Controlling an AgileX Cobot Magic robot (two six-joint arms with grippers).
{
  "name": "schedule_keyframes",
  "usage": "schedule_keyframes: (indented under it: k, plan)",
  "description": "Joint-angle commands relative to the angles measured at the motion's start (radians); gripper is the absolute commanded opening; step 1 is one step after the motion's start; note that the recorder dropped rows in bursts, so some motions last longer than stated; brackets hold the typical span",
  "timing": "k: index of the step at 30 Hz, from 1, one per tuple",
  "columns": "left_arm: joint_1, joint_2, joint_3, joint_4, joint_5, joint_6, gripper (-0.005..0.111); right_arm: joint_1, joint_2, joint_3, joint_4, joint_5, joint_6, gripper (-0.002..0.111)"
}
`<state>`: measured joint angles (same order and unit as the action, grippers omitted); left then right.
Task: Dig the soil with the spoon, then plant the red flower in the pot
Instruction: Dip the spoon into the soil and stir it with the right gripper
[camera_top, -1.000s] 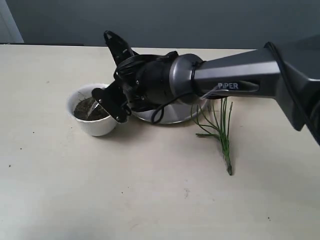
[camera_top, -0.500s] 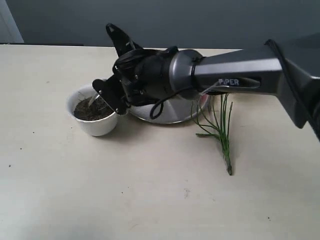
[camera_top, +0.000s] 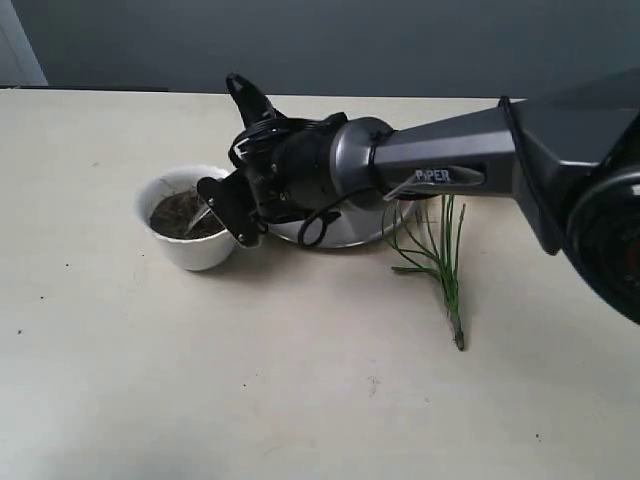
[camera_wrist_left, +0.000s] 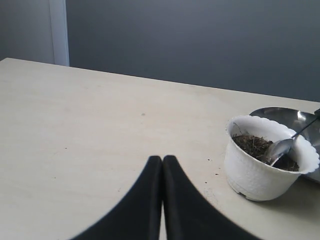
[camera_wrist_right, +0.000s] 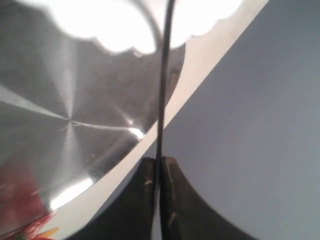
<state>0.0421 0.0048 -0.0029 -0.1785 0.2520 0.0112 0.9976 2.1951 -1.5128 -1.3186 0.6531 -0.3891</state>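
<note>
The white scalloped pot stands left of centre, holding dark soil. My right gripper reaches across to the pot's rim and is shut on the spoon by its handle, edge-on in the right wrist view as spoon. The spoon's bowl rests in the soil of the pot. The red flower's green stems lie on the table right of the plate, its red petals partly showing. My left gripper hangs shut and empty over bare table, left of the pot.
A flat round steel plate sits right behind the pot, mostly under my right arm, and fills much of the right wrist view as plate. A few soil crumbs lie by the pot's base. A grey wall backs the table.
My right gripper rocked up, then came back down and slightly right at the pot's rim. The spoon's bowl stayed inside the pot, shifting in the soil.
</note>
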Motion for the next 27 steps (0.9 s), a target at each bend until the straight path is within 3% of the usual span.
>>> schedule_keyframes:
  k: [1, 12, 27]
  plan:
    - [-0.006, -0.005, 0.003, 0.002, -0.012, -0.001, 0.000, -0.010, -0.003, -0.010, 0.006, 0.027, -0.005, -0.001]
    - [-0.006, -0.005, 0.003, 0.002, -0.012, -0.001, 0.000, -0.010, -0.065, -0.041, 0.036, 0.032, 0.047, -0.001]
    - [-0.006, -0.005, 0.003, 0.002, -0.012, -0.001, 0.000, -0.010, 0.013, -0.041, 0.070, 0.005, -0.002, -0.001]
